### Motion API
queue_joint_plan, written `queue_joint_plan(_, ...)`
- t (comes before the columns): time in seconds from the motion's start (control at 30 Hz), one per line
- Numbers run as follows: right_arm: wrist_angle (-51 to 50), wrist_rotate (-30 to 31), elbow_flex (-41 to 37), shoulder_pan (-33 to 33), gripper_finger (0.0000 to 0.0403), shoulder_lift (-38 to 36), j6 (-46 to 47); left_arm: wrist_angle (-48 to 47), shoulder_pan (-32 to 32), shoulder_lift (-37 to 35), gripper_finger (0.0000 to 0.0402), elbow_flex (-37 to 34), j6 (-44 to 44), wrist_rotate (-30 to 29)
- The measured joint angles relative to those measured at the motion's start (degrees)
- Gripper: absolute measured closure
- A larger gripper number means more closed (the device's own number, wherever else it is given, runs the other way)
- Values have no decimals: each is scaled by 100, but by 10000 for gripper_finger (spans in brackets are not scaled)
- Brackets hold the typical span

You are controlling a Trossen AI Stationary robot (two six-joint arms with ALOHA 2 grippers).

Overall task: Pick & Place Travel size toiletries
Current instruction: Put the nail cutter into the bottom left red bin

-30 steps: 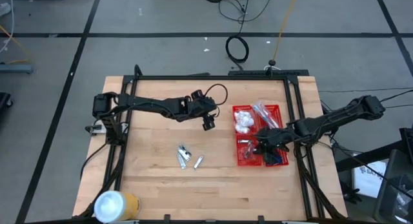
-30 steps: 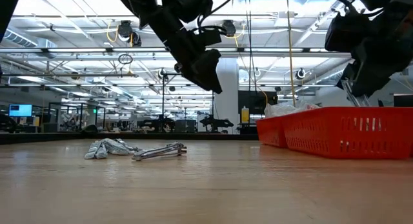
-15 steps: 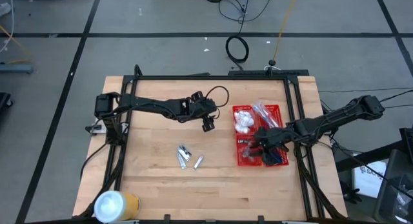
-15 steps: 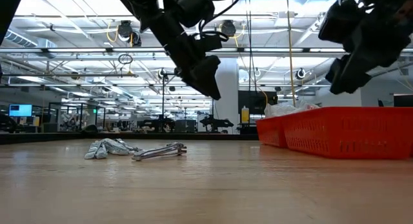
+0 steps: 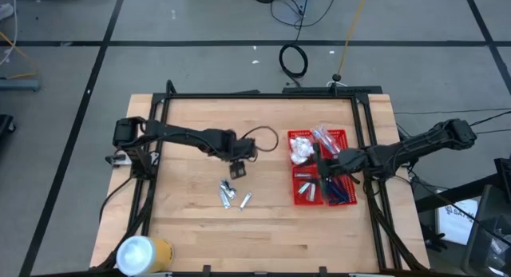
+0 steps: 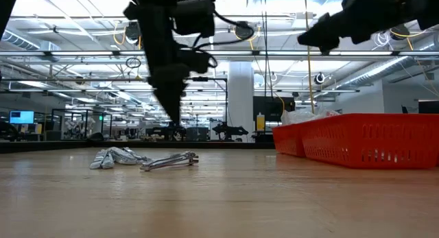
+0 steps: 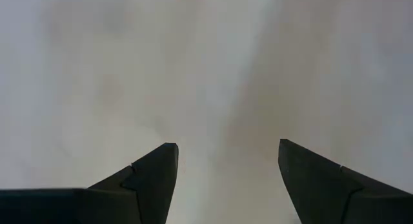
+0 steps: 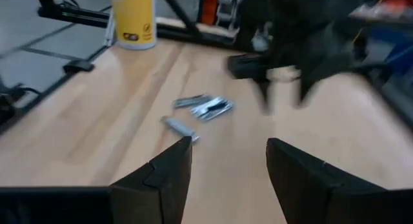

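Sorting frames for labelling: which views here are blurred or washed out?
Left wrist view: pale smear behind the open left claw. Right wrist view: the other arm smeared, silver tubes soft beyond the right claw. Low view: ceiling lights glare, arms silhouetted. High view: sharp.

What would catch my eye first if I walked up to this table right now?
Probably the bright red basket on the table's right side, holding white packets, silver tubes and blue-handled pieces, with the right gripper open above it. Next, the little heap of silver tubes on the bare wood near the middle, the left gripper hanging open just above them. A white-and-yellow roll stands at the front-left corner.
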Motion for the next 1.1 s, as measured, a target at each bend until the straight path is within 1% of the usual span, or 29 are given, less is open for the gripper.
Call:
queue_joint_plan(0.1, 174, 2, 0, -202, 219, 2, -401, -441, -242, 34, 143, 0, -857, 618)
queue_joint_plan(0.23, 237, 0, 0, -445, 220, 1, -516, -576, -684, 54, 145, -3, -1506, 754)
queue_joint_plan(0.33, 242, -8, -43, -560, 220, 0, -374, -573, -1016, 52, 150, -4, -2082, 1139)
queue_joint_plan(0.4, 238, -11, -112, -587, 222, 0, -375, -538, -1223, 52, 154, -3, -2586, 1262)
queue_joint_plan(0.47, 228, -17, -184, -591, 224, 2, -377, -561, -1400, 52, 157, -2, -3229, 1203)
queue_joint_plan(0.6, 238, -7, -290, -591, 227, 2, -372, -569, -1623, 52, 158, -3, -4477, 874)
queue_joint_plan(0.73, 540, -4, -371, -591, 227, 2, -239, -584, -1715, 50, 158, -21, -5771, 146)
queue_joint_plan(0.8, 742, -8, -417, -591, 228, 2, -223, -582, -1709, 82, 158, -90, -6292, -61)
queue_joint_plan(0.93, 966, -20, -446, -591, 228, 2, -221, -591, -1705, 335, 158, -192, -6931, -36)
queue_joint_plan(1.1, 1012, -26, -446, -587, 231, 0, -130, -406, -1663, 728, 158, -198, -7008, 234)
